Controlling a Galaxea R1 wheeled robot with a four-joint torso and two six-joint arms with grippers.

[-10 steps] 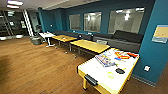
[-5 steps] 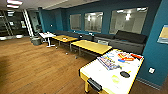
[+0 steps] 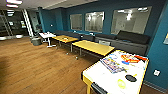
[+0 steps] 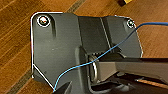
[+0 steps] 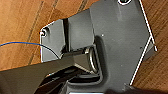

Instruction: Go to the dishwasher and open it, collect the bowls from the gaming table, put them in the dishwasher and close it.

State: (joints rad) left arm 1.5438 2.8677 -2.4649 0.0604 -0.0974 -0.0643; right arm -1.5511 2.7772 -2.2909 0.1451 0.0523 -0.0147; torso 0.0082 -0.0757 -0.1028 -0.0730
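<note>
Head view catches a white game table (image 3: 115, 75) close by, yellow tables (image 3: 93, 47) beyond it; no dishwasher among them. Gripper state: cannot tell. Risk: clipping that table's corner while driving, since it sits so near.

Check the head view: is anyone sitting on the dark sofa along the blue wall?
No, the dark sofa under the windows has bare seats, with no person on it.

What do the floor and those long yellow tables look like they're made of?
The floor looks like wood or wood-look planks, brown with visible plank lines and a soft sheen. The yellow tables seem to have smooth laminate or painted tops on thin metal-looking legs; their look leaves it open.
</note>
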